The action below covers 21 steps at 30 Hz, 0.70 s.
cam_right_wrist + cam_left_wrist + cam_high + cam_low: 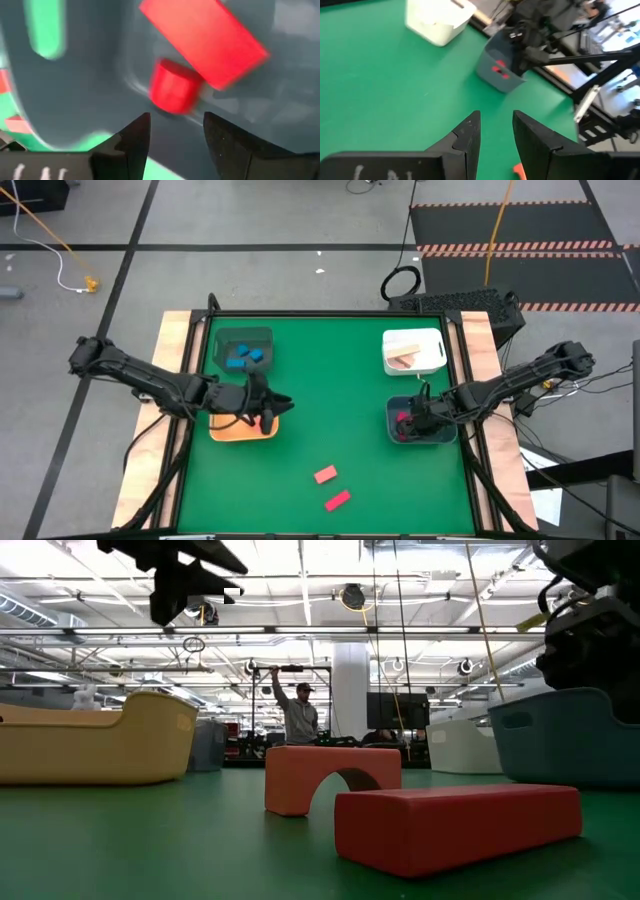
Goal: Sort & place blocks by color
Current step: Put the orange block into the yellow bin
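Note:
Two red/pink blocks lie on the green mat near the table's near edge: a curved piece (325, 474) (330, 778) standing on its two feet and a bar (337, 500) (455, 825) lying flat. My right gripper (175, 132) (415, 418) is open and empty, down in the grey-blue bin (437, 435), just above a red bar (202, 37) and a small red piece (172, 90) that lie on its floor. My left gripper (495, 135) (265, 408) is open and empty, hovering over the right end of the orange bin (232, 430). Blue blocks (244, 357) sit in the dark green bin; tan blocks (405, 358) sit in the white bin.
The dark green bin (222, 345) stands at the far left and the white bin (434, 340) at the far right. The green mat (330, 390) lies bare between the bins. Wooden rails run along both table sides. A person (298, 710) stands far off in the room.

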### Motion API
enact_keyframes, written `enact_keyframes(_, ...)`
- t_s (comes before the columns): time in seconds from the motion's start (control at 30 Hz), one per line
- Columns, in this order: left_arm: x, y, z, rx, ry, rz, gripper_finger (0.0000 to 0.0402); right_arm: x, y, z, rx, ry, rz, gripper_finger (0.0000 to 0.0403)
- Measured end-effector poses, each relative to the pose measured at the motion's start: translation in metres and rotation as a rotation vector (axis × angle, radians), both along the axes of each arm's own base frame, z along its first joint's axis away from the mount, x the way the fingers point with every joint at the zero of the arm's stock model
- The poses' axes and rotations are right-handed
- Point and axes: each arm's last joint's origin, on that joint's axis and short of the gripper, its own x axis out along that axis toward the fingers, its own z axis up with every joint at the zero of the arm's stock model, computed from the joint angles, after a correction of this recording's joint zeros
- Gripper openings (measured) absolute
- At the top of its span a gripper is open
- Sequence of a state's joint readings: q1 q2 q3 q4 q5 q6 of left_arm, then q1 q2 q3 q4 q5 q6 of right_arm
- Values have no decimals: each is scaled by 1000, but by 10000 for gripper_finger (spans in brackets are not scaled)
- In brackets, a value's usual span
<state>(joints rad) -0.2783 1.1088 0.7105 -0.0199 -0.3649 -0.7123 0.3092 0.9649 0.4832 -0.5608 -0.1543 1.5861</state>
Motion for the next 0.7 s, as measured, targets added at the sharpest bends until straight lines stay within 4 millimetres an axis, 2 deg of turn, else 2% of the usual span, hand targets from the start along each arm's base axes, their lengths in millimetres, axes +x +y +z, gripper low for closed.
enact_keyframes(0.13,4,-6,1,22,-35,-35,115,6,0,3,-44,-85,5,157)
enact_keyframes(0.33,7,-25,-4,71,-46,-122,115,25,4,17,-71,-361,11,126)
enact_keyframes(0.47,15,-42,-6,140,-31,-198,115,38,5,35,-103,-606,-27,113)
enact_keyframes(0.7,43,-72,-11,243,20,-367,115,52,5,72,-173,-1029,-89,102)
